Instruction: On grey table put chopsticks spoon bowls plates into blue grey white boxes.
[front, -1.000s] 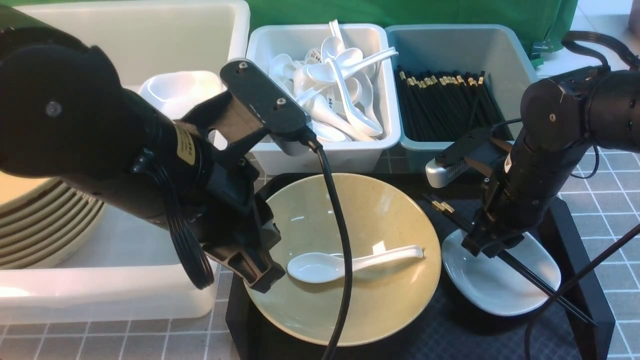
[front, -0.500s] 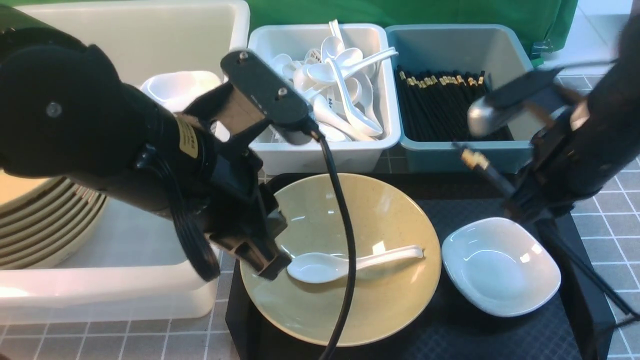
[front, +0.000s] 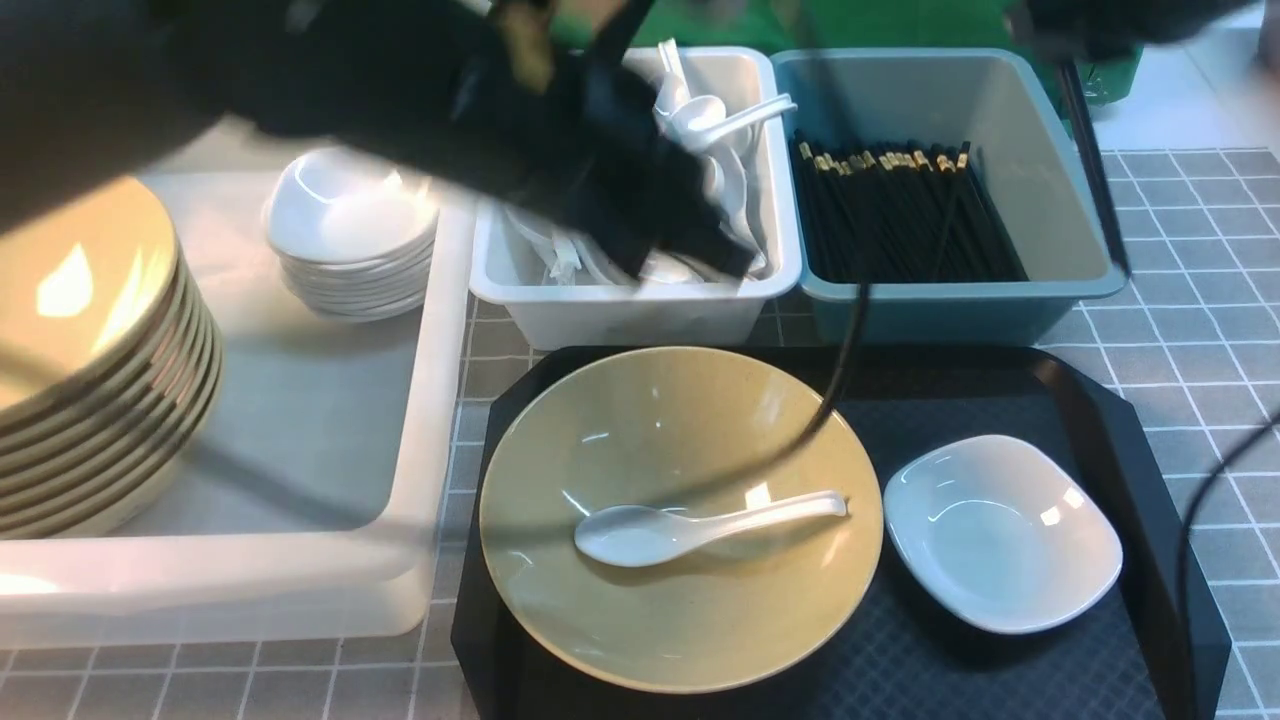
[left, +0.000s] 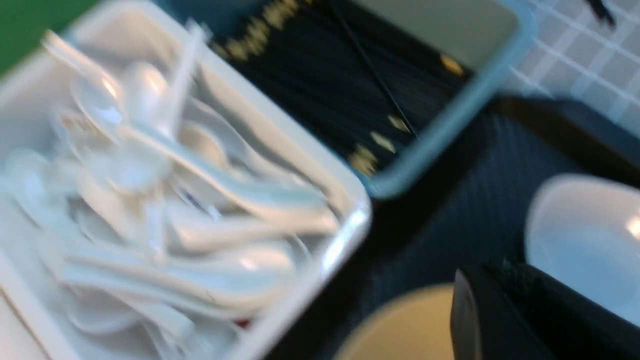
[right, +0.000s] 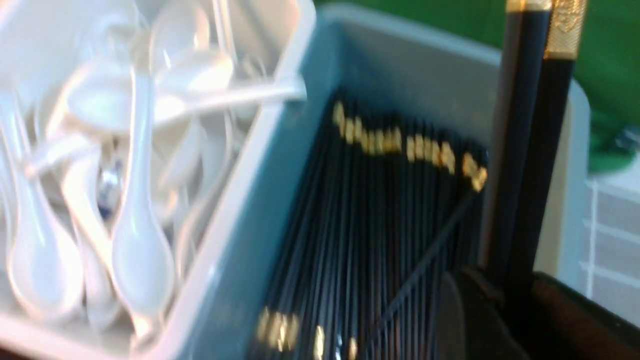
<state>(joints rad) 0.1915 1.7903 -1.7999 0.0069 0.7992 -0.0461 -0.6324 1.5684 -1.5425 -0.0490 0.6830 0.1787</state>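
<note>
The right hand (right: 505, 300) holds the chopsticks (right: 530, 150) nearly upright by the right rim of the blue box (front: 950, 310); dropped so, they could tip out onto the bench (front: 1200, 300). The left hand (front: 700, 240), shut and empty, hangs high over the spoon box (front: 640, 320), well clear of its pile; the spoon (front: 700, 525) lies in the bowl (front: 680, 620).

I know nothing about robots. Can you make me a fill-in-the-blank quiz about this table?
1. The loose spoon lies inside the beige ____.
2. The small white plate rests on the black ____.
3. The right gripper holds a pair of black, gold-banded ____.
Missing words: bowl; tray; chopsticks.
</note>
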